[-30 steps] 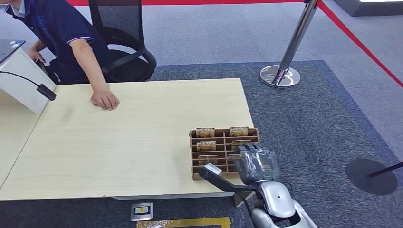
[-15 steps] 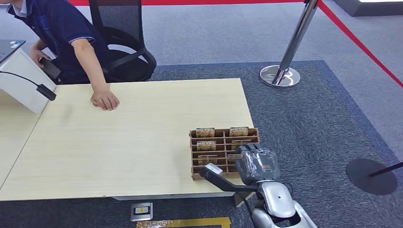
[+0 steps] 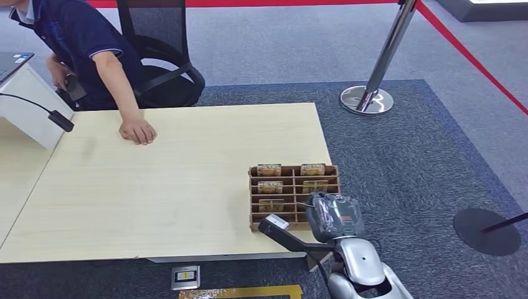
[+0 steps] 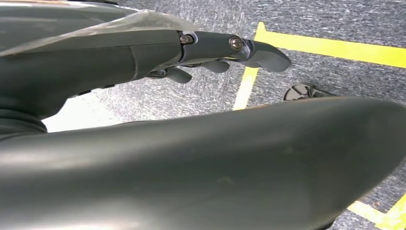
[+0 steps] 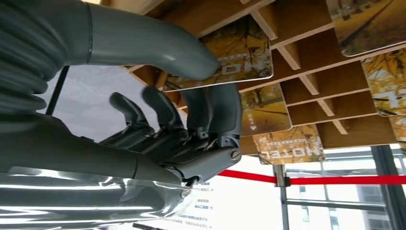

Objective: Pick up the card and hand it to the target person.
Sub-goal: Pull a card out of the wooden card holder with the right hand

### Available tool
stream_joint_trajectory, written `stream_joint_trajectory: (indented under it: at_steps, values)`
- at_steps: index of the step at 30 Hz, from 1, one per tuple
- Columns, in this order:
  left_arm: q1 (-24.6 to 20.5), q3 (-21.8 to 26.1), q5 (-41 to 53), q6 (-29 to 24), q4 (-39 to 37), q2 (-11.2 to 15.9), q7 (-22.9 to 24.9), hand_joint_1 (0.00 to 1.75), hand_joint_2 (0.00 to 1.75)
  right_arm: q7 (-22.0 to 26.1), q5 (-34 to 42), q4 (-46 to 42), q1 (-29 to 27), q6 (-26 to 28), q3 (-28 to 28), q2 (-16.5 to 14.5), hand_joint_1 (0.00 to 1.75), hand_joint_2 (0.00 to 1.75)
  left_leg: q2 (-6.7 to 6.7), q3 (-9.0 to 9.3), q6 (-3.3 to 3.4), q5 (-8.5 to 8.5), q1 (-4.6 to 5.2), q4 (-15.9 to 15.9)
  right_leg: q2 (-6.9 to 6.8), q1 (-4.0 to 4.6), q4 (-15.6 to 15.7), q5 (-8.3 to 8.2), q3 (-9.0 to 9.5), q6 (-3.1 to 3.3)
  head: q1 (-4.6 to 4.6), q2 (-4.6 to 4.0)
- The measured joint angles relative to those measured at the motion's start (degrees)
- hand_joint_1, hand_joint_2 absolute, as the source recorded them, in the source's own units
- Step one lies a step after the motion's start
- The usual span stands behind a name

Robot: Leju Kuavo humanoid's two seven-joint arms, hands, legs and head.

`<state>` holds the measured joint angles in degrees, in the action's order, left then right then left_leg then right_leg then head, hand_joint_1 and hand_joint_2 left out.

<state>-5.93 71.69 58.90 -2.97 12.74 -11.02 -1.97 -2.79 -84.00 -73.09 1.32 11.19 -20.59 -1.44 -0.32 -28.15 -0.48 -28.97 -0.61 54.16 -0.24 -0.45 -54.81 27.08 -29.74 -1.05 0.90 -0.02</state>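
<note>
Seemingly a card (image 5: 225, 60) is pinched by the right hand (image 5: 191, 96) in the wooden rack (image 3: 294, 194); lifting and handover remain undone.

- You see a pale wood-grain counter (image 3: 187, 180) carrying a brown slotted wooden rack (image 3: 294, 189).
- Its yellow autumn-print cards lettered HOTEL (image 5: 225, 60) show golden foliage.
- Your grey ribbed right robot hand (image 5: 191, 120) has darker fingers.
- The dark grey speckled carpet (image 3: 411, 156) borders a yellow floor line (image 3: 473, 59).
- The seated person's polo shirt (image 3: 68, 31) is navy.
</note>
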Motion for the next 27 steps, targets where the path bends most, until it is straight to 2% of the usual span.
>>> stream_joint_trajectory:
  at_steps: [3, 10, 21, 27]
  values:
    - [0.0, 0.0, 0.11, 0.02, 0.0, 0.0, 0.0, 0.0, 0.0, 0.04, -0.03, -0.09, -0.05, 0.09, 0.01, -0.09, 1.74, 1.75, 0.0, 0.06, 0.0, 0.0, 0.0, 0.0, 0.0, 0.0, 0.0, 0.0, 0.06, 0.0, -0.01, 0.0]
    - [0.0, 0.0, 0.11, 0.04, 0.0, 0.0, -0.02, 0.0, 0.0, 1.19, 0.45, -3.38, -1.75, 0.1, 0.68, -0.09, 1.75, 1.75, 0.0, 0.09, 0.0, 0.0, 0.0, 0.0, 0.0, 0.0, 0.0, 0.0, 0.1, 0.0, 0.0, 0.0]
    - [0.01, 0.0, -0.48, 0.01, 0.0, 0.02, -0.33, 0.0, 0.0, 9.61, 9.12, -16.62, -4.95, -3.68, 3.3, 0.89, 1.75, 1.75, 0.0, 0.09, 0.0, 0.0, 0.0, 0.0, 0.0, 0.0, 0.0, 0.0, 0.1, 0.0, 0.0, 0.0]
    - [-0.05, 0.0, -0.27, 0.19, 0.0, 0.01, -0.81, 0.0, 0.0, 12.6, 10.77, -20.91, -1.96, -4.94, 3.06, 1.41, 1.75, 1.75, 0.01, 0.11, -0.01, 0.01, 0.0, 0.0, 0.0, 0.0, -0.01, -0.01, 0.14, 0.0, 0.0, 0.0]
